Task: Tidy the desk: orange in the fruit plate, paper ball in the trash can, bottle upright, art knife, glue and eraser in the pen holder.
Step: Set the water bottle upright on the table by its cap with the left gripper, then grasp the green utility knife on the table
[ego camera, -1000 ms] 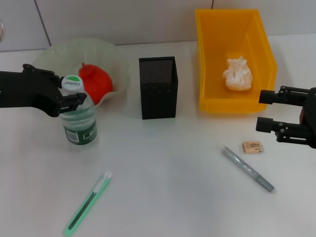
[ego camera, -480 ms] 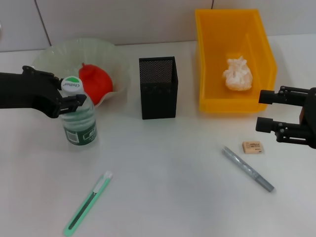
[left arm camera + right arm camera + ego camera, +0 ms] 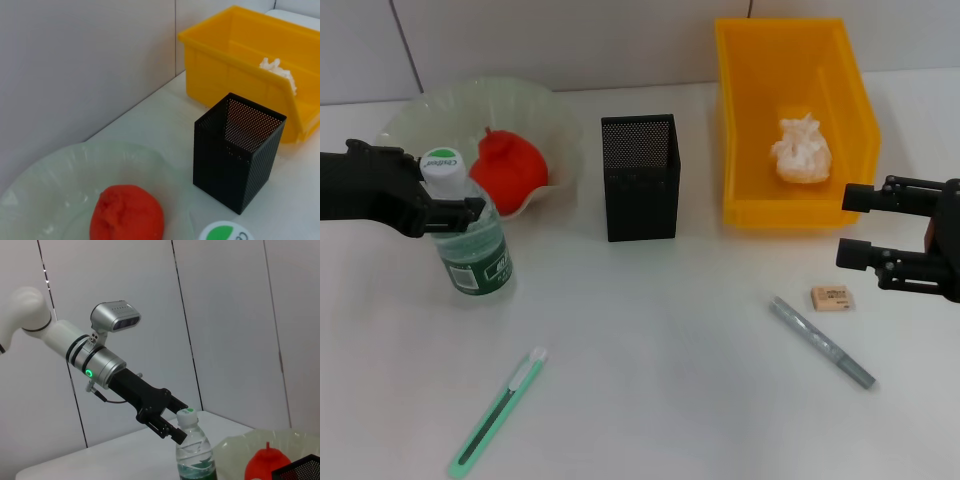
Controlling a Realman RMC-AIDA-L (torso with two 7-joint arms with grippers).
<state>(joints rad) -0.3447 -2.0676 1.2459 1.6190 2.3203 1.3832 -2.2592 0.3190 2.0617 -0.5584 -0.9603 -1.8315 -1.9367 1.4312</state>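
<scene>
Beside the plate (image 3: 560,140), the left gripper (image 3: 458,212) is opening, letting go of the tilted bottle's (image 3: 470,240) neck. Right gripper (image 3: 860,225) idles, fingers parted and empty, near the eraser (image 3: 832,297).

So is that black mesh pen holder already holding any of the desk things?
No. In the left wrist view the pen holder looks empty inside, and the head view shows the eraser lying on the table.

Bright, even overhead light; soft short shadows under holder (image 3: 639,177) and bin (image 3: 793,120); no glare, focus sharp.
</scene>
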